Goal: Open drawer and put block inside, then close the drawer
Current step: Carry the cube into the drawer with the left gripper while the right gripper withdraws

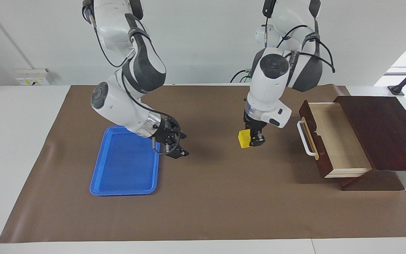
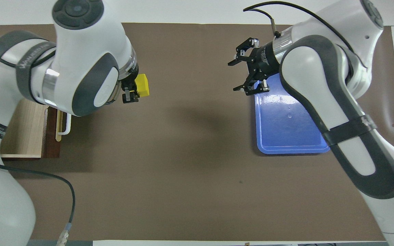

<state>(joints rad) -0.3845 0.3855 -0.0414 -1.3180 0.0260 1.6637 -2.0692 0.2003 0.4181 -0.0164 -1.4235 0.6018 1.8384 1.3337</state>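
Facing view: the left tool (image 1: 253, 141) hangs in the air over the brown mat (image 1: 224, 197), clenched on the yellow block (image 1: 244, 139), which sits between its fingers and is lifted off the tabletop (image 1: 12, 141); block and tool are over the bare mat between the blue tray (image 1: 125, 165) and the drawer (image 1: 333, 141), closer to the drawer; the drawer stands pulled out of its dark cabinet (image 1: 382, 130) at the left arm's end of the tabletop, its pale inside showing and its white handle (image 1: 304, 138) facing the middle of the mat; the right tool (image 1: 175, 145) hangs low over the edge of the tray that lies toward the middle of the mat, its fingers spread apart and gripping nothing. Overhead view: the block (image 2: 142, 85) juts out from the left tool (image 2: 133, 89), well to the right of the handle (image 2: 66, 123); the right tool (image 2: 246, 73) shows its fingers wide apart over the tray's corner (image 2: 286, 119); the drawer (image 2: 22, 131) is largely hidden under the left arm.
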